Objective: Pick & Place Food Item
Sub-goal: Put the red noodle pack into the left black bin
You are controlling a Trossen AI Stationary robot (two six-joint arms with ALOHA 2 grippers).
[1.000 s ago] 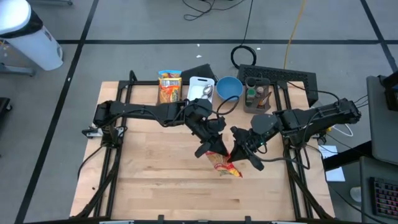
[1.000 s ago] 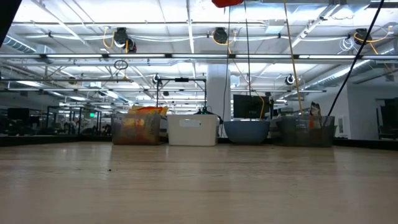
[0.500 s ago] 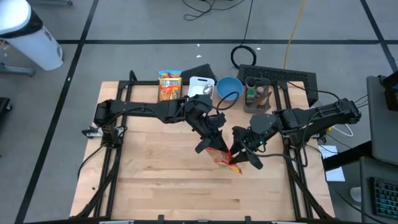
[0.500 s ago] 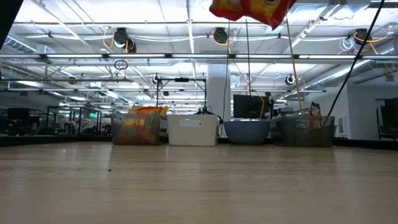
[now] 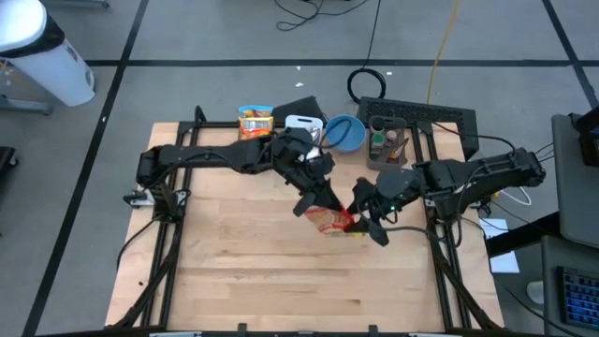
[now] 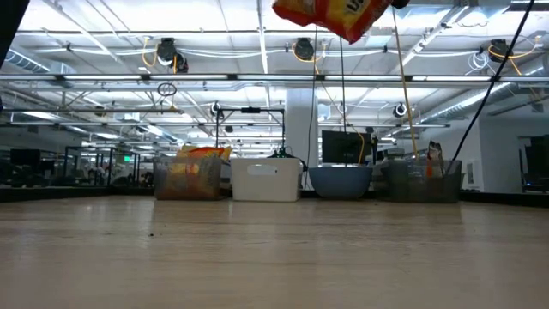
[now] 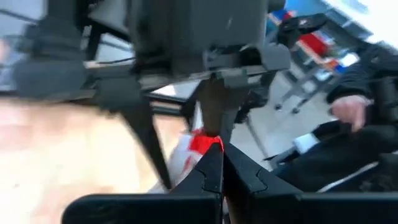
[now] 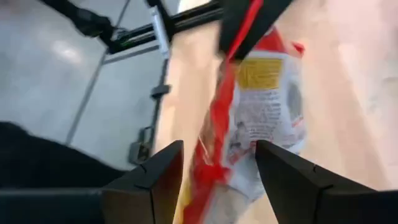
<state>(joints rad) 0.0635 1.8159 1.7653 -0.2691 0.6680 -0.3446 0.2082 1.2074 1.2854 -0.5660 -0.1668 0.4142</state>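
A red and yellow snack bag [image 5: 329, 221] hangs high above the middle of the wooden table; its lower part shows at the top of the low view [image 6: 330, 10]. My left gripper [image 5: 312, 198] is shut on the bag's upper end, coming from the table's left. My right gripper [image 5: 363, 221] stands open just to the bag's right. In the right wrist view its two fingers [image 8: 155, 174] stand apart on either side of the bag [image 8: 267, 106]. My left gripper pinches the bag's red top edge [image 7: 202, 142] between its two shut fingers, which slant slightly downward from the table's left. The bag hangs below them, tilted and lifted clear of the table. My right gripper's fingers flank the bag's lower part; whether they touch it I cannot tell.
Along the far edge stand an orange snack box [image 5: 255, 126], a white container [image 5: 301, 131], a blue bowl [image 5: 344, 133] and a caddy with bottles [image 5: 390, 142]. A person's hand [image 7: 351, 111] shows beyond the table. Bare wood lies under and in front of the bag.
My right gripper has opened and let go of the bag. My left gripper has carried the bag toward the table's far edge. The bag's freed lower part has dropped and swung, and now hangs from the left gripper alone.
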